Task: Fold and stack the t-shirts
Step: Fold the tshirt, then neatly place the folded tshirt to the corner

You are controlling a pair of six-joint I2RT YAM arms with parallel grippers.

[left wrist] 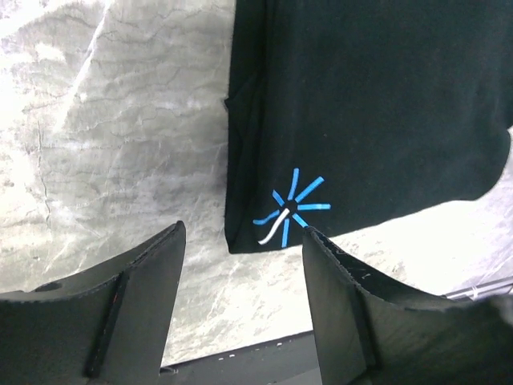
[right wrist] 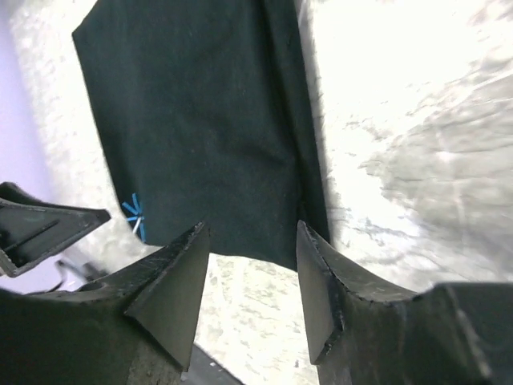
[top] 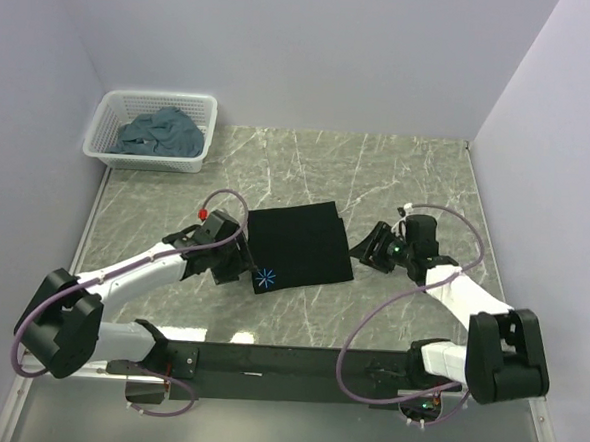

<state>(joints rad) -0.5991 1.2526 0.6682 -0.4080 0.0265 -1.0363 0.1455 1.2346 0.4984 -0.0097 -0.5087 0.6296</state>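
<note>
Black t-shirt (top: 300, 245) lies folded flat — left tool (left wrist: 244, 238) and right tool (right wrist: 252, 234) both spread apart, empty.

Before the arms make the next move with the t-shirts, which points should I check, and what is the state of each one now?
1. Black t-shirt folded flat into a rectangle: ok.
2. Left claw open and empty: ok.
3. Right claw open and empty: ok.
4. Right claw clear of the t-shirt's edge: cannot tell.
5. Blue-grey shirts folded: not ok, they lie crumpled in the white basket.
6. Bare table beside the folded t-shirt: ok.
</note>
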